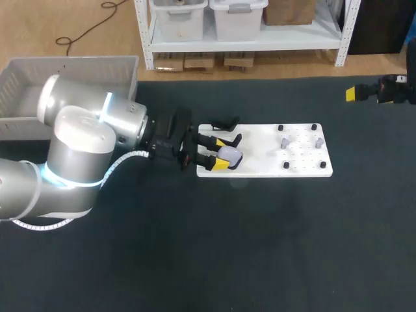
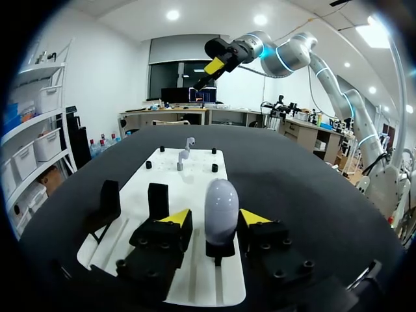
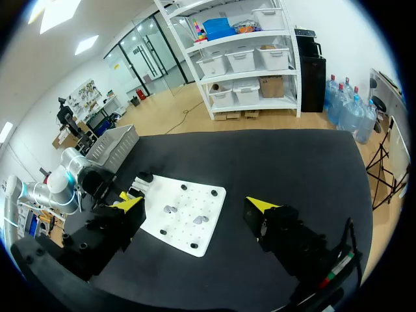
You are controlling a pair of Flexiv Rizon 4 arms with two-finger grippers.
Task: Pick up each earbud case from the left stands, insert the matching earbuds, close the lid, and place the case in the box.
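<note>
In the head view, our left gripper [image 1: 220, 155] is at the left end of the white board [image 1: 273, 166]. Its yellow tips sit one on each side of the pale earbud case [image 1: 231, 155], which rests on that end of the board. Our right gripper [image 1: 364, 93] hangs well apart, past the board's far right corner. The grey box [image 1: 71, 71] stands at the table's far left.

In the left wrist view, the earbud case [image 2: 221, 208] stands upright on a black stand [image 2: 220, 250], right between our fingers. The jaws are part open. A slim gap shows on one side of the case and the other tip is just beside it, so we have no hold on it. An empty stand [image 2: 158, 198] is beside it, and two earbuds [image 2: 185, 151] stand further ahead on the board.

In the right wrist view, our right gripper [image 3: 195, 205] is spread wide and holds nothing. The board [image 3: 185, 234] lies ahead of it, and the case is too small to make out there.
</note>
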